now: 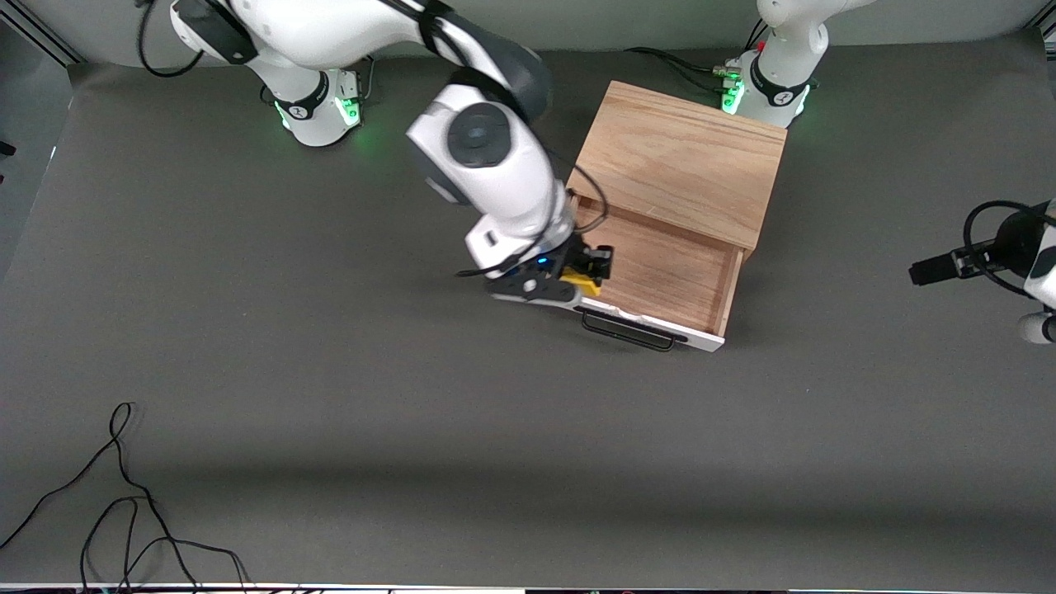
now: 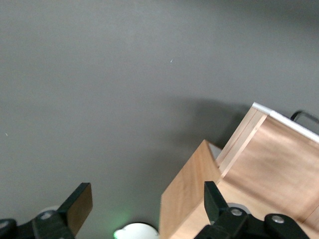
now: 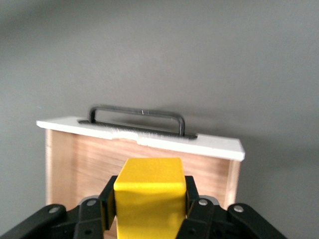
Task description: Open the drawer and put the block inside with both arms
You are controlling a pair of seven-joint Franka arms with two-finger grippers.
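We see the right pincer (image 1: pixel 587 276), just right of the front view's centre, hanging over the open drawer (image 1: pixel 668 272), clamped tight on the block (image 1: pixel 582 283). In the right wrist view the yellow block (image 3: pixel 148 198) sits squeezed between the two black fingers (image 3: pixel 194 204), low in the frame, with the drawer's white front (image 3: pixel 141 137) and black bar handle (image 3: pixel 137 117) just above it in the picture. The drawer is pulled out of the oak cabinet (image 1: pixel 683 157), which stands in the upper right-centre of the front view on the grey worktop (image 1: pixel 330 396). At the front view's right edge we find the left pincer (image 1: pixel 932 269) waiting over bare worktop, well apart from the cabinet. Its fingers (image 2: pixel 77 206) stand spread wide along the bottom of the left wrist view, nothing between them.
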